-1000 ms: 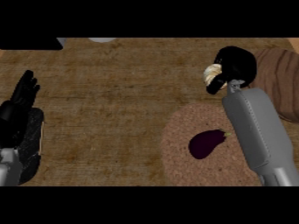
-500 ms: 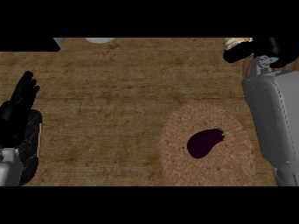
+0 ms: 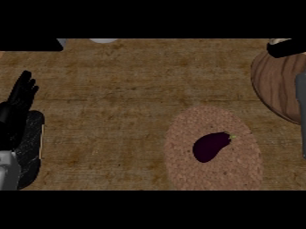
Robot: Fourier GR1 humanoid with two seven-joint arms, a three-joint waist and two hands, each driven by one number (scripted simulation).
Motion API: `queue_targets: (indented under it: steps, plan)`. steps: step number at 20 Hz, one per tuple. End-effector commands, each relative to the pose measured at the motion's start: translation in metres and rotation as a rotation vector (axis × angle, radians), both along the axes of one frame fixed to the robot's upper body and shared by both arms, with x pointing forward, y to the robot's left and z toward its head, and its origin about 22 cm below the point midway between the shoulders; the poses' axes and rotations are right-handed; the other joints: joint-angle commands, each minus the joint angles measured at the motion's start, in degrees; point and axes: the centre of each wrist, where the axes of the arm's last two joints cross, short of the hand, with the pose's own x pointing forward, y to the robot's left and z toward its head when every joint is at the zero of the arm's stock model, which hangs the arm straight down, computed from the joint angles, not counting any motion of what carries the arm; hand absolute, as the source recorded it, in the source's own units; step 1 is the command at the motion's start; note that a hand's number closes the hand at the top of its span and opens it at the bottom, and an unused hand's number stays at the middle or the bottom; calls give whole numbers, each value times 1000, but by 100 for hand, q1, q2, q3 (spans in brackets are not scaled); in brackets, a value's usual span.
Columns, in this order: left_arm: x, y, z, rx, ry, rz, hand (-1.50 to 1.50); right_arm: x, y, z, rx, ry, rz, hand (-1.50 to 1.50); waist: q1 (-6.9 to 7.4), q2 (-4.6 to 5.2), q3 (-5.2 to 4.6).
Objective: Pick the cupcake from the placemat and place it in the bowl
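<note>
While the right hand (image 3: 289,47) hangs at the counter's far right corner, over the far rim of the wooden bowl (image 3: 274,85), it's mostly cut off by the view's edge; a pale bit showing against it is prob. the cupcake (image 3: 277,41), so it looks grasped, fingers round it. To do this step well: bring it over the bowl's middle, lower, then release w/o tipping. Cupcake itself: only a cream sliver shows, rest hidden. The placemat (image 3: 182,134) holds just an eggplant (image 3: 210,146). Left hand (image 3: 14,107) rests released at left edge.
</note>
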Motion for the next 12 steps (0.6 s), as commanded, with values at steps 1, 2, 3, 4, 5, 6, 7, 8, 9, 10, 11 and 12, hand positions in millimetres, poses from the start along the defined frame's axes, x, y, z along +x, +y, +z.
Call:
queue_targets:
  steps: [1,2,3,4,5,6,7,8,9,10,11,12]
  plan:
    - [5,0,3,-5,9,-10,0,8,-54,-4,46,-24,-8,150,23,22,2]
    - [6,19,2,11,11,5,0,11,-52,-26,50,-18,-10,150,31,27,2]
    - [4,4,6,-1,19,-19,0,5,-66,-46,40,-9,-7,150,29,21,4]
    - [12,-15,11,-2,9,-12,0,17,-66,-36,60,-11,-11,150,41,25,4]
    - [3,10,1,-14,1,-8,0,14,-78,-35,61,-38,-17,150,40,21,2]
    - [6,-17,12,7,-12,0,0,9,-75,-62,37,-20,-5,150,31,16,4]
    - [6,-5,7,24,-12,-22,0,15,-95,-56,46,-21,-9,150,63,32,4]
    - [16,-8,-4,11,3,-15,0,23,-98,-42,68,-40,-4,150,64,46,3]
    - [8,-6,5,-3,10,-28,0,32,-88,-45,60,-11,-9,150,92,34,3]
    - [5,-14,0,11,-3,-22,0,20,-101,-74,60,-33,-19,150,76,34,5]
    - [11,-8,-5,-12,8,-8,0,26,-105,-69,51,-28,-13,150,91,47,4]
    - [8,-15,-3,-15,-8,-31,0,21,-119,-76,53,-23,-18,150,108,50,6]
